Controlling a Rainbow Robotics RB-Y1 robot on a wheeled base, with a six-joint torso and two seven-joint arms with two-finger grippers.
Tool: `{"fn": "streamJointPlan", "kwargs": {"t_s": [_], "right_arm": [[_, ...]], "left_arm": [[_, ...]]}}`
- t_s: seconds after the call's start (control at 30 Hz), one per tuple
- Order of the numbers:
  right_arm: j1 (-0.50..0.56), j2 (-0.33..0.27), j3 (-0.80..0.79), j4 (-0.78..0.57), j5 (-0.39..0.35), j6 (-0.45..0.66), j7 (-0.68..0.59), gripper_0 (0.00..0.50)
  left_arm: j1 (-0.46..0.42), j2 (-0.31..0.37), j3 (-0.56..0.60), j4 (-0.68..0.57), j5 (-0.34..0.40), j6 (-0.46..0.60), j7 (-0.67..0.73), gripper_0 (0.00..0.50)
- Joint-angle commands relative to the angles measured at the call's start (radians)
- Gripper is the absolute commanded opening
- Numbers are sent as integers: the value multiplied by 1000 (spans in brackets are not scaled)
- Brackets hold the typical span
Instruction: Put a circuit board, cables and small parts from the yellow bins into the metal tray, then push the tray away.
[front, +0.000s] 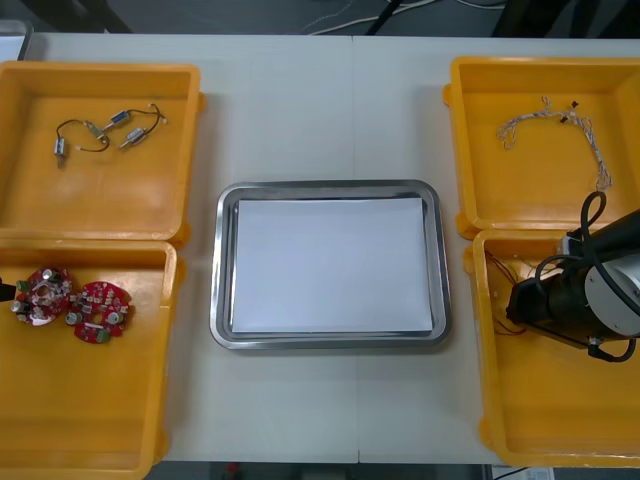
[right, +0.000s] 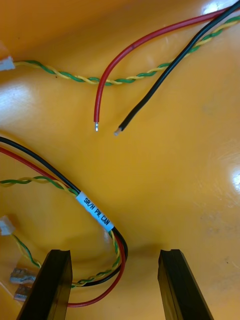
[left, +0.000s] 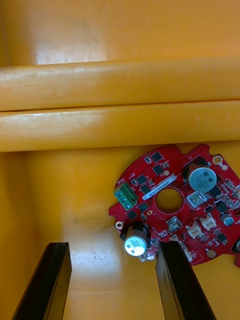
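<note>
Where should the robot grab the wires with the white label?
Probably at the cable bundle's bend just past the white label, the right gripper coming straight down. There the wires run together between its open fingers; the loose ends spread apart. The left gripper hangs open beside a circuit board.

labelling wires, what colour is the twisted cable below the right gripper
The twisted cable is yellow and green, clearest in the right wrist view.

4 yellow bins (front: 120, 195), 2 red circuit boards (front: 98, 311), 1 metal tray (front: 224, 270)
</note>
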Motion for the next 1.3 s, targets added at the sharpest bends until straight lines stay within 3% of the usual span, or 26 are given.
{"fn": "streamJointPlan", "kwargs": {"t_s": [0.03, 0.07, 0.13, 0.2, 0.27, 0.33, 0.8, 1.3], "right_arm": [[17, 17, 14, 12, 12, -24, 11, 500], [17, 17, 14, 13, 12, -28, 10, 500], [16, 17, 12, 20, 12, -38, 13, 431], [17, 17, 12, 23, 12, -41, 14, 154], [16, 17, 12, 21, 12, -41, 16, 54], [16, 16, 14, 21, 13, -41, 16, 11], [-14, 2, -2, 6, 12, -33, 21, 0], [-63, -17, -112, -106, -45, 168, 53, 0]], "left_arm": [[29, 5, -22, -19, -28, -20, -67, 500], [29, 2, -22, -17, -31, -20, -69, 500], [34, -4, -22, -19, -36, -21, -72, 500], [37, -8, -25, -19, -39, -29, -73, 500], [43, -8, -31, -19, -41, -41, -75, 500], [53, -9, -35, -19, -42, -61, -76, 500], [66, -44, -39, -19, -68, -77, -93, 500], [43, -66, -78, -19, -102, -98, -75, 500]]}}
